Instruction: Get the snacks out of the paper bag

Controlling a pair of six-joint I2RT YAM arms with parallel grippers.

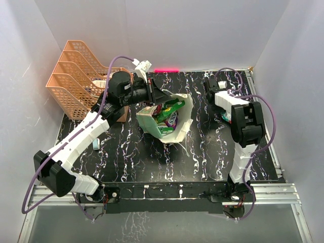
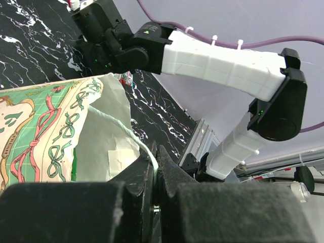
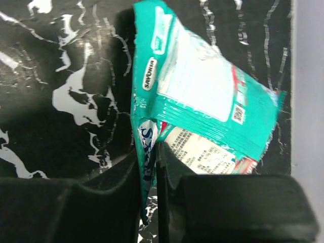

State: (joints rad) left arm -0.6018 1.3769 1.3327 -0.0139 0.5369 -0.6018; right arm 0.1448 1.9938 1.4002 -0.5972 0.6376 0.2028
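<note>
Right end effector [image 3: 148, 158] pinches teal packet [image 3: 202, 96], perhaps touching marbled table [image 3: 61, 76].

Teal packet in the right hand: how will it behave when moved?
Probably floppy: the teal packet creases where the right hand pinches one edge. Likely light for its size, being a flat, thin pouch. Its glossy film looks slippery, so an edge pinch might slip.

White-shelled left arm [image 1: 83, 132] and right arm [image 1: 239, 161], black joints, purple cables [image 2: 309, 39], white zip ties [image 2: 213, 38].
</note>
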